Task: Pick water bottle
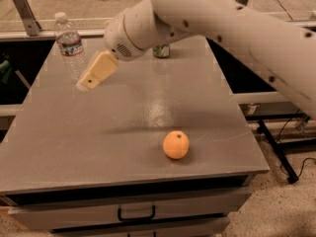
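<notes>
The water bottle [69, 45] is a tall clear ribbed bottle with a white cap and a white, red and blue label. It stands upright at the far left of the grey table [98, 132]. My gripper [85, 84] hangs from the white arm above the table, just right of the bottle and slightly nearer the camera, its cream tip pointing down-left. It is close to the bottle's lower part but apart from it.
An orange [176, 144] lies on the table at the front right. A green-and-white drink can [161, 50] stands at the far edge, partly hidden behind my arm. A drawer with a black handle [136, 214] is under the table's front edge.
</notes>
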Controlling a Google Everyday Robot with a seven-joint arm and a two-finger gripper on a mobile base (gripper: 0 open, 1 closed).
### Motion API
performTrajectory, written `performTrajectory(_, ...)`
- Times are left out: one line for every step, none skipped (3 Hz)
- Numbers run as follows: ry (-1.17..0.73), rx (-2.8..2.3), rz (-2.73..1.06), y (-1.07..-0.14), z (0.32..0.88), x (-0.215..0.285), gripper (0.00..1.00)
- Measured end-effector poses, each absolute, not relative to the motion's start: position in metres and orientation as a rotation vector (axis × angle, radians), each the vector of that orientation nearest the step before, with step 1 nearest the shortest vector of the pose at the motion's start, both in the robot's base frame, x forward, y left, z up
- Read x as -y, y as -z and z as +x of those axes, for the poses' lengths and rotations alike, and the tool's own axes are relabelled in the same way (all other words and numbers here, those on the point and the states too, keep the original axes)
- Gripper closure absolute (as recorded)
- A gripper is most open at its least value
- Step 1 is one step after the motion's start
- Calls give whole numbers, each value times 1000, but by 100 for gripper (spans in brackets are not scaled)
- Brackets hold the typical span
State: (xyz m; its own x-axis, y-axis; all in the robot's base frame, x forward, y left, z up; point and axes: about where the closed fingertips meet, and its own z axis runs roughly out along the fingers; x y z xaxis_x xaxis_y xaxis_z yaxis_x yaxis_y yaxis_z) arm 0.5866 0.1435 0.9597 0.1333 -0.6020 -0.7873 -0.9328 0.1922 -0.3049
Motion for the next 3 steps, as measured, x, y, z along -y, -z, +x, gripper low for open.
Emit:
performTrajectory(-500,-1471,-1361,-956,646,-173,0)
performTrajectory(-543,-1407,-1249,-956,688,-199,0)
performTrajectory(-606,-1380,-1183,-951,712,-225,0)
